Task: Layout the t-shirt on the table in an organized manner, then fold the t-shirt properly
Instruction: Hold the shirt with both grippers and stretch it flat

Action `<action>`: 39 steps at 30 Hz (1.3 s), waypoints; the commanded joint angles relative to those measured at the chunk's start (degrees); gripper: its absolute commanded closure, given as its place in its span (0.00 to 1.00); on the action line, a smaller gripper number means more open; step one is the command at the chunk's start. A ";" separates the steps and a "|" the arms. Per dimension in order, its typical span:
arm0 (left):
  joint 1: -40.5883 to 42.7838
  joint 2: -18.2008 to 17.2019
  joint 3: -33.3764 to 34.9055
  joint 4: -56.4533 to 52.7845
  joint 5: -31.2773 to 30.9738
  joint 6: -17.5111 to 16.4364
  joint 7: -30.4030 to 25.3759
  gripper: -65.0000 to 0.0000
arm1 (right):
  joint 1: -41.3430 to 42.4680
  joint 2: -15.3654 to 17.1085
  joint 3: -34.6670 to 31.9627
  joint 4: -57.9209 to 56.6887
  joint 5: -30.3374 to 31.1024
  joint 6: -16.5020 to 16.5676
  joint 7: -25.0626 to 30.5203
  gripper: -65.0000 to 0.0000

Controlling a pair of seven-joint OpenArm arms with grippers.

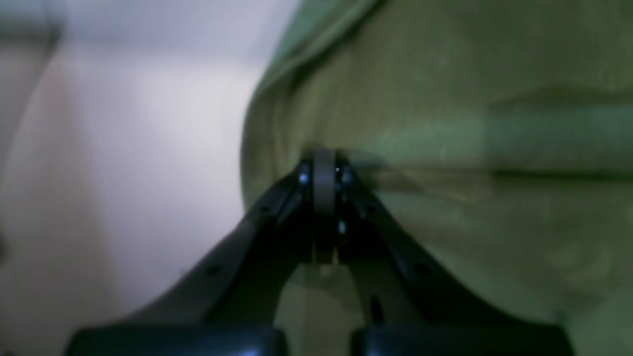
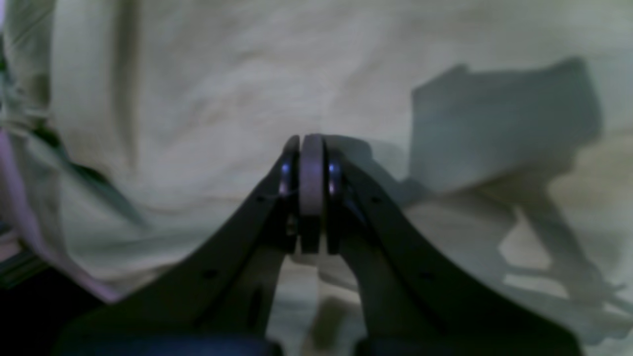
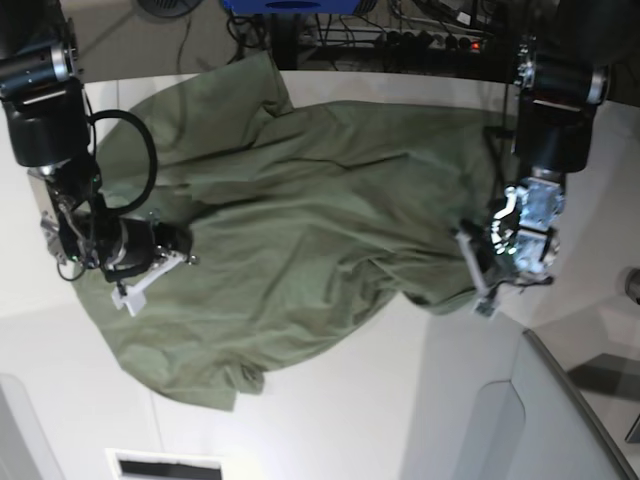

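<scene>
Layout step in hand. T-shirt [image 3: 300,230] sprawls rumpled across mid-frame on the surface [image 3: 330,420]. Your left end effector [image 3: 483,283], at right, and right end effector [image 3: 135,285], at left, are both closed, apparently pinching cloth. Next, draw edges apart evenly.

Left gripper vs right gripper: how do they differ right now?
The left gripper sits at the t-shirt edge, with bare table beside it in the left wrist view; the right gripper sits over the shirt's body, with cloth filling the right wrist view. In the base view they are at opposite ends of the shirt. Both have jaws shut.
</scene>
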 commanded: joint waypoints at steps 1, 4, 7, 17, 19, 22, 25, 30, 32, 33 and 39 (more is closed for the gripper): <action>1.58 -1.94 -0.23 0.85 0.51 -0.01 3.17 1.00 | 1.27 0.42 0.27 0.81 0.83 0.36 0.60 0.98; 6.77 -3.70 -3.31 6.39 0.86 0.78 3.26 1.00 | 1.27 0.42 0.27 0.72 0.83 0.27 0.95 0.98; 12.04 -3.79 -8.06 12.63 1.04 1.04 3.35 1.00 | 1.09 0.42 0.36 0.64 0.83 0.10 2.89 0.98; 16.09 -2.03 -10.78 28.10 1.04 1.04 9.68 1.00 | -0.31 0.07 -0.17 8.02 0.92 -10.01 3.50 0.98; 15.47 -1.85 -10.61 30.56 1.04 1.04 10.56 1.00 | -1.37 -0.02 -0.35 13.47 0.74 -10.01 3.50 0.98; 12.57 -0.01 -10.61 29.95 1.04 1.04 11.96 1.00 | 0.13 -0.02 -2.63 15.67 0.74 -9.84 3.24 0.97; 9.32 1.14 -10.08 26.17 1.04 1.04 11.70 1.00 | 5.67 -0.11 -8.87 9.16 0.74 -9.66 3.41 0.97; 4.22 3.51 -9.90 19.40 1.13 1.04 11.52 1.00 | 13.75 -3.01 -17.75 -3.41 0.92 -1.48 5.35 0.97; 2.90 3.77 -9.90 16.58 1.21 1.13 11.35 1.00 | 15.07 -4.33 -17.93 -7.36 0.83 2.47 5.79 0.97; 2.28 3.86 -9.90 15.09 1.83 1.13 10.99 1.00 | 15.78 -4.86 -17.66 -9.65 0.83 3.53 6.49 0.97; 2.37 4.57 -10.69 10.43 11.76 1.13 4.49 1.00 | 16.48 -4.68 -16.52 -18.88 1.27 2.91 9.66 0.98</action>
